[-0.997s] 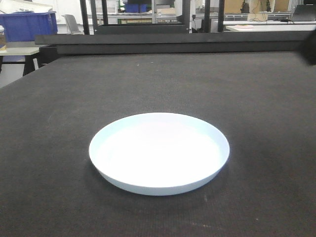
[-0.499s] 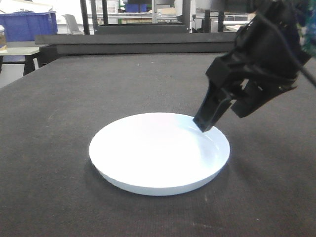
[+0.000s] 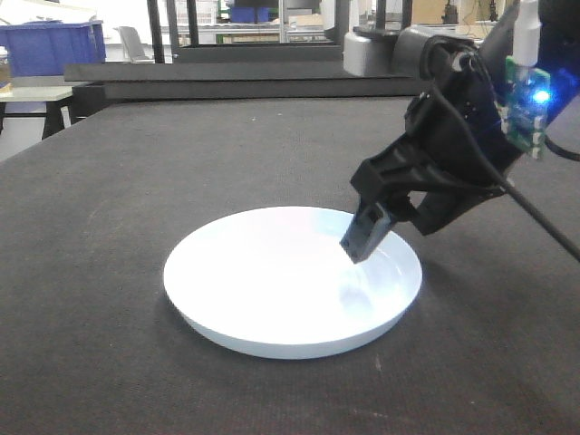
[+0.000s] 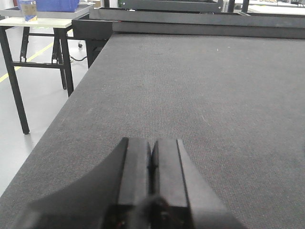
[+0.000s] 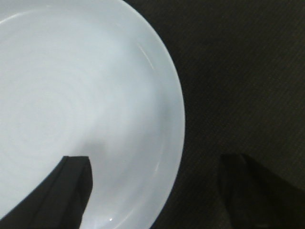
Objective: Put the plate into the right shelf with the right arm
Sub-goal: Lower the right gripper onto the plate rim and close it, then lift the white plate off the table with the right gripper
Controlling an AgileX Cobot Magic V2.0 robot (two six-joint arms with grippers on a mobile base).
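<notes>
Plate [image 3: 292,281] lies flat mid-table [image 3: 109,181]. Right gripper [image 5: 155,181] is wide open and empty, straddling the rim at about 2 o'clock. Plate looks rigid, light, slick and chippable, so pinch the rim firmly. Left gripper [image 4: 151,162] is closed and empty.

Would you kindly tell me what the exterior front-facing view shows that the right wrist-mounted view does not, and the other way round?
Only the exterior front-facing view shows the whole plate, the right arm with its blue-lit circuit board, and a blue bin in the background. Only the right wrist-mounted view shows the right gripper open astride the rim, one finger over the plate's inside and the other over the table. Both show the plate, the dark table and a gripper finger over the plate.
</notes>
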